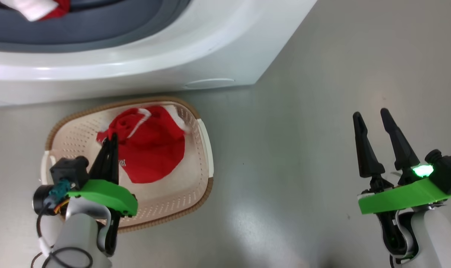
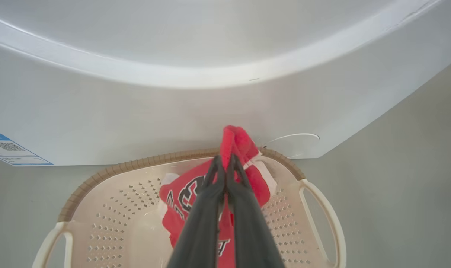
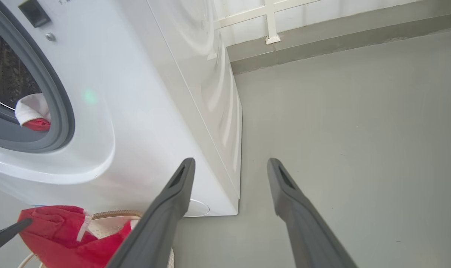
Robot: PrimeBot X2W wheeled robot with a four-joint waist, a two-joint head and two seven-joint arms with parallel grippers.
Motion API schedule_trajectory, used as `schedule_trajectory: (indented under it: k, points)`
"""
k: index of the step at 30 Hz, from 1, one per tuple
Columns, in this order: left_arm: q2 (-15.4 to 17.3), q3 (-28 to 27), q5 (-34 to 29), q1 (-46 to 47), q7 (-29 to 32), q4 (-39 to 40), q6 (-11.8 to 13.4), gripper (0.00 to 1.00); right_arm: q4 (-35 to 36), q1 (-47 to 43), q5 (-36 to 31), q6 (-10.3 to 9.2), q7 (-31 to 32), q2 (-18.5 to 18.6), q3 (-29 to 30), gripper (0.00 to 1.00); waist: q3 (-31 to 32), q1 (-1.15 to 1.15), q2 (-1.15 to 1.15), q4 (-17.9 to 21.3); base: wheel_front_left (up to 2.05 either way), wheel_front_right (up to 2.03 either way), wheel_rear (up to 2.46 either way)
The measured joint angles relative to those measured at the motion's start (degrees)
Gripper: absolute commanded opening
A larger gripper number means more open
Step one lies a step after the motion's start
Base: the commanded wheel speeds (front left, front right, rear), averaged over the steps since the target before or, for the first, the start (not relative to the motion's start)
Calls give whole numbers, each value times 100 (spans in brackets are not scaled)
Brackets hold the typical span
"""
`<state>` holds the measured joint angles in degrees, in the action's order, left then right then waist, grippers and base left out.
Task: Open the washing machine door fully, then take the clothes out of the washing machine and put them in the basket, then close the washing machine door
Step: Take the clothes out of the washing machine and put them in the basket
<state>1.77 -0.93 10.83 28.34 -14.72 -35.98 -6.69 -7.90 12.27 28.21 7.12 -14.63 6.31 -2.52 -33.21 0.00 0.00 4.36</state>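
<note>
Standing beside the robot, I see the left gripper (image 2: 224, 162) closed tight on a raised fold of the red garment (image 1: 154, 149). The rest of this garment lies down in the basket (image 1: 73, 137). The basket stands on the floor (image 1: 322, 149) just before the lower front of the washing machine (image 1: 210, 56). The right gripper (image 1: 370, 111) has its fingers wide apart and holds nothing; it hangs over bare floor, well apart from the basket.

The other garment (image 3: 32, 111), white with some red, lies at the mouth of the drum against the grey gasket (image 3: 61, 111).

I think these clothes are light, soft and limp. They will drape and drag behind whatever point is pinched, and a loose end may catch on the gasket or on the basket's brown rim. They are not fragile. A single thin layer could slip from such narrow fingers, so a bunched fold is the better hold. On the other garment that would be the raised white lump.

On the red garment there are large pale letters with a dark outline, but the folds break them and I cannot read a word. A blue label (image 2: 9, 149) low on the machine carries a square code and fine print, too small to read.
</note>
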Motion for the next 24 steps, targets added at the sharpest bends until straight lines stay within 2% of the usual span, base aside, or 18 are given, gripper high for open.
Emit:
schedule_trajectory:
  k: [6,18,22,24]
  points:
    - [-5,0,-115,461,0,-877,-43,0,53,152,0,0,0,-11,0,100,-354,0,0,78,0,0,0]
    - [-19,-12,-226,949,0,-1911,-43,0,73,244,0,0,0,-15,-15,100,-682,0,0,139,0,0,0]
    - [-21,-69,-229,1034,0,-1979,-43,19,79,254,-1,0,-1,-15,-20,100,-679,0,0,144,0,0,0]
    - [-22,-83,-229,1040,0,-1992,-43,44,79,266,-1,0,-1,-15,-20,100,-657,0,0,143,0,0,0]
